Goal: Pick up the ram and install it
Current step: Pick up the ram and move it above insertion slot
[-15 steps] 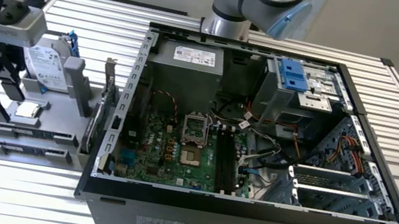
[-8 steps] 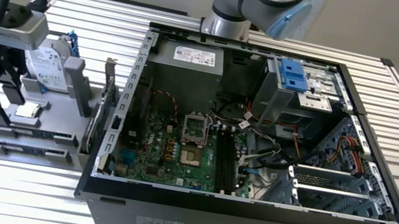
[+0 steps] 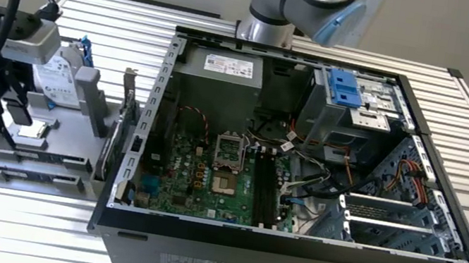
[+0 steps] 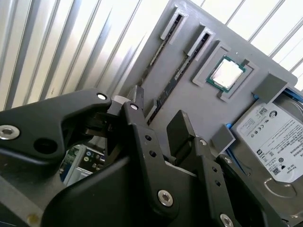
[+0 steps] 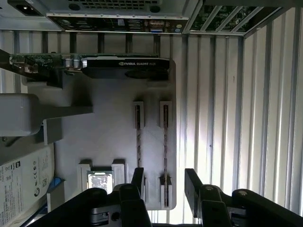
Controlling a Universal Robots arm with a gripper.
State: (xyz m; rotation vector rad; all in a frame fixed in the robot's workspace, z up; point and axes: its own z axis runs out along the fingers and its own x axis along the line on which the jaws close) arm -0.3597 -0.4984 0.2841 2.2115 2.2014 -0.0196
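While spread, hand (image 5: 164, 174) above ram (image 5: 165, 139) edge.

You can see your gripper (image 5: 164, 183) with its two black fingers (image 5: 191, 182) held wide apart over a gray holder (image 5: 104, 132) on the striped metal table (image 5: 222, 118). The ram (image 5: 165, 137) stands on its thin edge in a slot of the holder. One end of it lies in the gap between the fingers, and a second stick (image 5: 138, 137) stands in the slot just beside it. You can also see a small square chip (image 5: 100, 181) in its own pocket near the sticks, a black card (image 5: 125, 67) at the holder's other end, and a hard drive (image 5: 23, 184) off to one side.
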